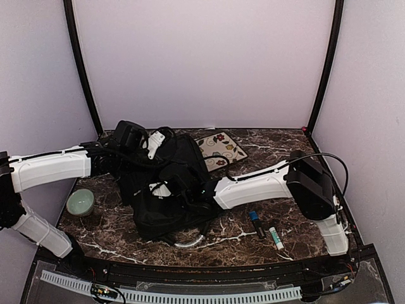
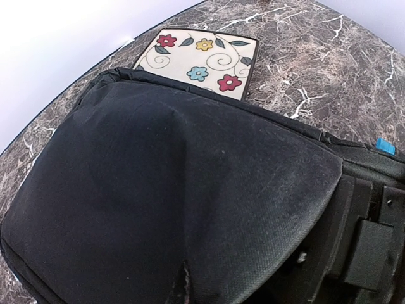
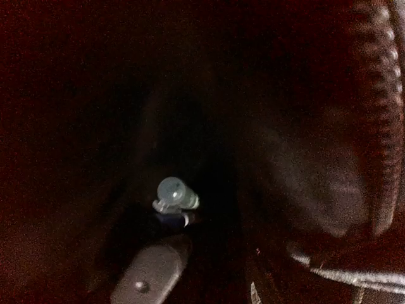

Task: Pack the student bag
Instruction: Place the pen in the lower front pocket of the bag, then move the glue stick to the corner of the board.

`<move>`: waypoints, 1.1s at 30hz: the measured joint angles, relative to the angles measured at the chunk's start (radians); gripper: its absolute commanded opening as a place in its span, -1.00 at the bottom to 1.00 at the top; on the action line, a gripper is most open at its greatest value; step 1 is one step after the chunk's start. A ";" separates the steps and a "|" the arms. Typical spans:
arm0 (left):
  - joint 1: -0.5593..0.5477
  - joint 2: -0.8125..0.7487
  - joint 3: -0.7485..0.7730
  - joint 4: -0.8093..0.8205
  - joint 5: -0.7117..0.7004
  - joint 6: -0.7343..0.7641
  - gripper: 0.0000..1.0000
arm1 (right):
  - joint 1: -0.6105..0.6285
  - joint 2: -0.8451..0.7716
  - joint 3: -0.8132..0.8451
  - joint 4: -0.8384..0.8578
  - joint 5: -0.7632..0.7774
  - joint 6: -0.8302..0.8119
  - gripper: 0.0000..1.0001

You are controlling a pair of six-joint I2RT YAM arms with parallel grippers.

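Black fabric of the student bag (image 2: 158, 190) is filling the left wrist view, overlapping a floral pad (image 2: 202, 57). Overhead it is lying mid-frame on the table (image 1: 278, 142), long axis running upper left to lower centre. The left gripper (image 1: 131, 137) and the right gripper (image 3: 196, 266), the latter sitting in darkness near perhaps a capped tube (image 3: 176, 194), are hiding their jaws, so I cannot tell either's state.

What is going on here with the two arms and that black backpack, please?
The robot is packing the student bag. The right gripper is deep inside it, where its wrist camera shows a small pale-capped item just past one finger; whether it is gripped is unclear. The left gripper is at the bag's far edge. A dark marker, a white marker, a green bowl and a floral pad lie outside the bag.
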 measured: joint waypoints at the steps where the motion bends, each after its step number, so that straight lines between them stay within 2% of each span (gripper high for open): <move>1: 0.000 0.000 0.000 0.000 0.002 0.000 -1.00 | 0.003 -0.009 -0.005 -0.014 -0.005 0.015 0.10; 10: -0.002 -0.001 0.000 0.000 0.009 -0.003 -1.00 | 0.039 -0.219 -0.056 -0.367 -0.143 0.288 0.11; 18: -0.002 -0.001 0.000 -0.002 0.008 -0.003 -1.00 | 0.043 -0.452 -0.258 -0.537 -0.304 0.459 0.10; 22: -0.006 -0.001 0.000 -0.003 0.010 -0.002 -1.00 | 0.035 -0.555 -0.383 -0.553 -0.358 0.510 0.10; 26: -0.007 -0.001 0.000 -0.006 0.008 -0.002 -1.00 | -0.028 -0.701 -0.498 -0.598 -0.436 0.549 0.10; 33: -0.006 0.001 0.000 -0.006 0.009 -0.002 -1.00 | -0.253 -0.846 -0.615 -0.738 -0.594 0.596 0.08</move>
